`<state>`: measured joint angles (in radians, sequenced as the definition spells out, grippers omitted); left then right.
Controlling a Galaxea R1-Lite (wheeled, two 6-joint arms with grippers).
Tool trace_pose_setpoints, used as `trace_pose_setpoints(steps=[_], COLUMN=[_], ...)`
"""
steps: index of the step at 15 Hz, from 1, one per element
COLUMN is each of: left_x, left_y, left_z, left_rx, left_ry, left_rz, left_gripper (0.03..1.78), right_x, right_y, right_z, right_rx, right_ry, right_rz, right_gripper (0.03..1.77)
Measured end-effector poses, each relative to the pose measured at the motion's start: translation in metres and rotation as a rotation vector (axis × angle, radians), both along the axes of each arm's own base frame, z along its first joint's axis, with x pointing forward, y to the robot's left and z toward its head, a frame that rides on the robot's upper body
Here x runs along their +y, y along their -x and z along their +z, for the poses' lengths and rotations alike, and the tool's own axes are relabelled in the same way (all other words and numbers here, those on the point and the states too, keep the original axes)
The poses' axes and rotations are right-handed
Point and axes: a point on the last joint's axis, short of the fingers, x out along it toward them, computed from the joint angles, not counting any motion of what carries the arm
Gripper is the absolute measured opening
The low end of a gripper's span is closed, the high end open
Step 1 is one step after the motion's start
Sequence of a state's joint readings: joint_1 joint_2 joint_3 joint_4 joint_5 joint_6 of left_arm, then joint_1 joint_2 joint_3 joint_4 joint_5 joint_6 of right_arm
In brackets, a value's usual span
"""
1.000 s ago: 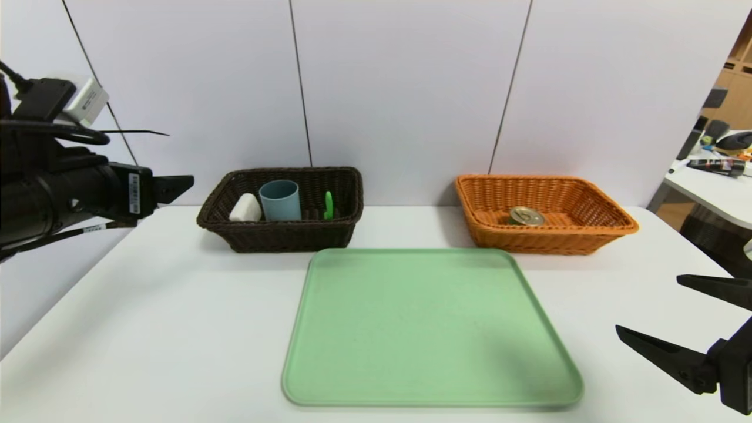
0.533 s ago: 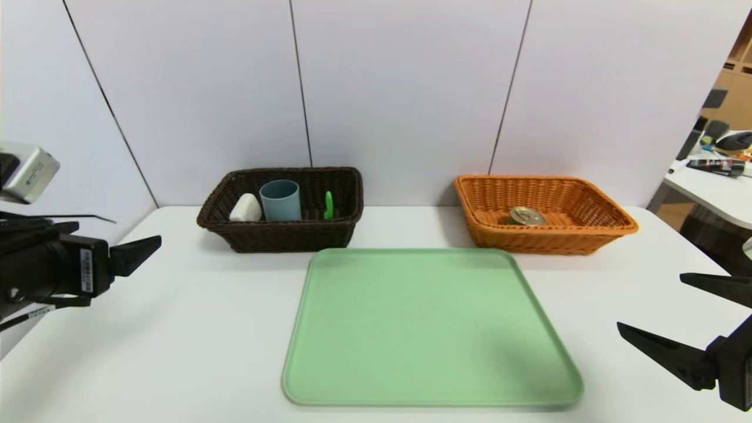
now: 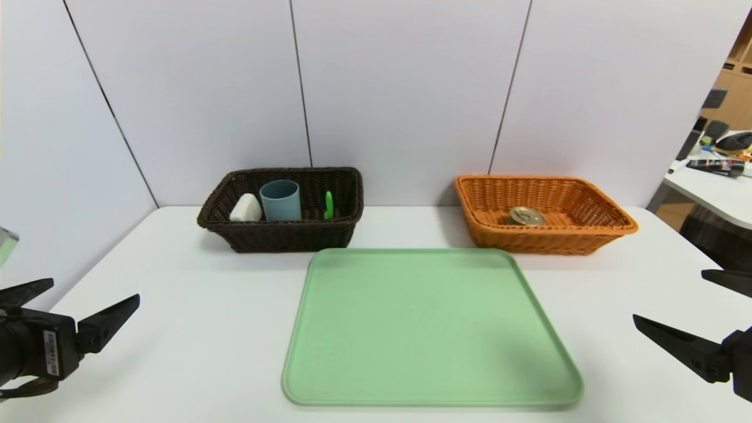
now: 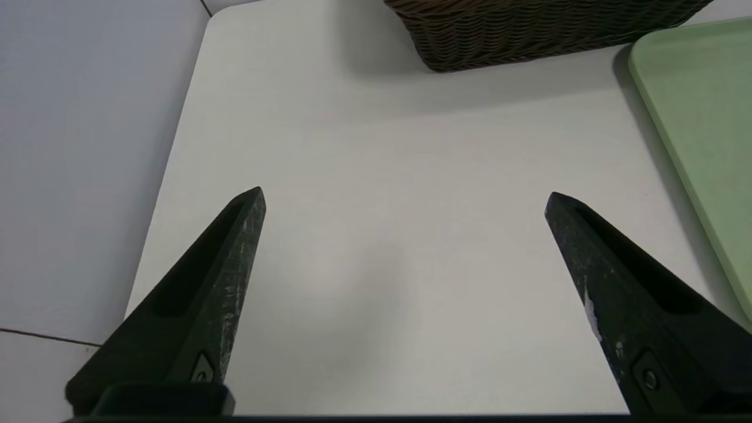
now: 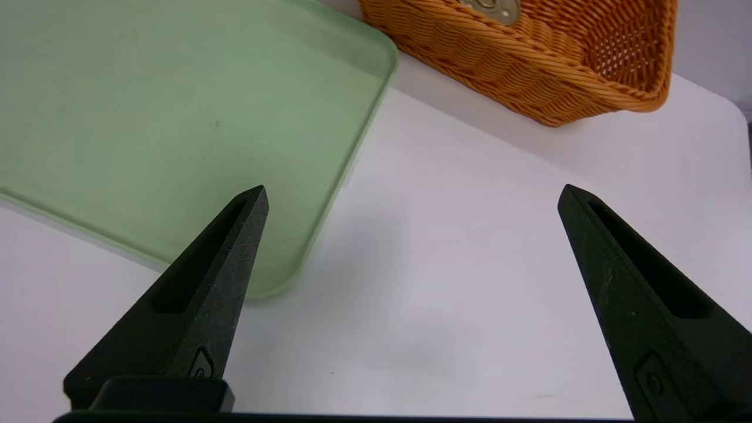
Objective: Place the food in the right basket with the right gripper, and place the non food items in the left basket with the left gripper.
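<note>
The dark brown left basket (image 3: 282, 238) holds a white lump (image 3: 245, 208), a blue cup (image 3: 280, 200) and a small green item (image 3: 328, 205). A gold-topped can (image 3: 526, 215) lies in the orange right basket (image 3: 546, 241). My left gripper (image 3: 96, 289) hovers low over the table's front left, open, with only bare table between its fingers (image 4: 235, 264). At the front right my right gripper (image 3: 668, 295) is open too and holds nothing. The left wrist view shows the left gripper (image 4: 405, 194) short of the brown basket (image 4: 529, 29). The right wrist view shows the right gripper (image 5: 413, 188) short of the orange basket (image 5: 517, 64).
A pale green tray (image 3: 423, 329) lies in the middle of the white table, with nothing on it; its corner is near the right gripper's finger (image 5: 205, 282). Grey wall panels stand behind the baskets. Another desk with clutter (image 3: 717, 167) is at the far right.
My left arm has come down from beside the brown basket to the table's front left, its fingers staying open. The right gripper has slid slightly right.
</note>
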<state>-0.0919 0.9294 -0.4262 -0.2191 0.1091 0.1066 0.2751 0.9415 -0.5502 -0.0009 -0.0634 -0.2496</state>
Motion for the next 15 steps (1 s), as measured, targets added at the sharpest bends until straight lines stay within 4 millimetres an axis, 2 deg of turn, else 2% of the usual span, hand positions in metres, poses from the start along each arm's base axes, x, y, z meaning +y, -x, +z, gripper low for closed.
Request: trace_pose_setpoints(steps=[7, 15], left_x=[0.002, 0.004], left_y=[0.025, 0.042], left_z=[-0.003, -0.002], left_rx=[-0.065, -0.137], left_ry=[0.024, 0.102], left_rz=[0.010, 0.021], left_gripper=[1.69, 1.69], right_x=[-0.017, -0.030], right_y=[0.018, 0.044], right_z=[0.002, 0.001], right_rx=[-0.065, -0.155], right_ry=[-0.013, -0.027], right_rz=[-0.133, -0.278], right_gripper=[1.70, 1.70])
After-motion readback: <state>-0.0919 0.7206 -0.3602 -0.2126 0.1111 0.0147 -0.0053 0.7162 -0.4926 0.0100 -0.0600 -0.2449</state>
